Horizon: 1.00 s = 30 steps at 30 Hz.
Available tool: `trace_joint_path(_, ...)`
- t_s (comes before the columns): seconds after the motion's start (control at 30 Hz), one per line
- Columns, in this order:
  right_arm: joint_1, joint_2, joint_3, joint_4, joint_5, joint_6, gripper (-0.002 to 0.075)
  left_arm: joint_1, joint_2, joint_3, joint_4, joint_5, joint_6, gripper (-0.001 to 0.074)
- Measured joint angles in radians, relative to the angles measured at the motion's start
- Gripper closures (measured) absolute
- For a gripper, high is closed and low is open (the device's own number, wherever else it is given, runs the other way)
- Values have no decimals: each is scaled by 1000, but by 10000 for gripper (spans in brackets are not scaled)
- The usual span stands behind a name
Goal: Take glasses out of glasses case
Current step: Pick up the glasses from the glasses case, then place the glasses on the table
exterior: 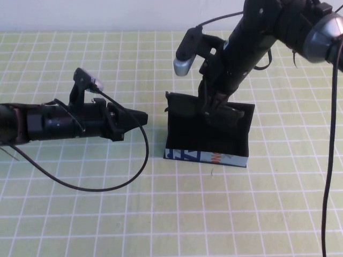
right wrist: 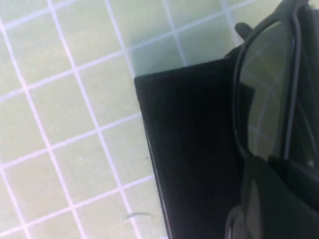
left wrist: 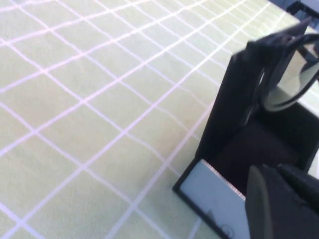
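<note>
In the high view, the long matte black glasses case (exterior: pixel 208 140) with a white printed front strip stands open near the middle of the green checked tabletop (exterior: pixel 80 214), a little toward the right edge. The right gripper (exterior: pixel 215 110) reaches over the case from the far side; its fingers are closed on the black plastic-framed glasses (exterior: pixel 185 104), which hang above the case. The left gripper (exterior: pixel 140 115) hovers just beside the left wall of the case, with its fingers together and nothing between them.

In the left wrist view, the glasses (left wrist: pixel 291 74) stand tilted above the case (left wrist: pixel 224 129).

In the right wrist view, 1 clear lens (right wrist: pixel 264 84) shows at the edge of the case (right wrist: pixel 194 149).
</note>
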Motion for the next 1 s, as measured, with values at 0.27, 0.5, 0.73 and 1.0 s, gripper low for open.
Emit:
trace_joint_path(0.27,-29,-180,10,-25,13,253,717,0,-107,0,34,-26,-63,739)
trace_joint_path(0.5,-193,-390,238,-55,1,515,717,0,-190,0,90,-68,-137,739)
trace_joint_path(0.73,-312,-478,613,-14,-233,623,717,0,-204,0,122,-68,-244,739)
trace_joint_path(1.0,-318,-409,825,128,-497,631,717,0,-223,0,167,-109,-326,739)
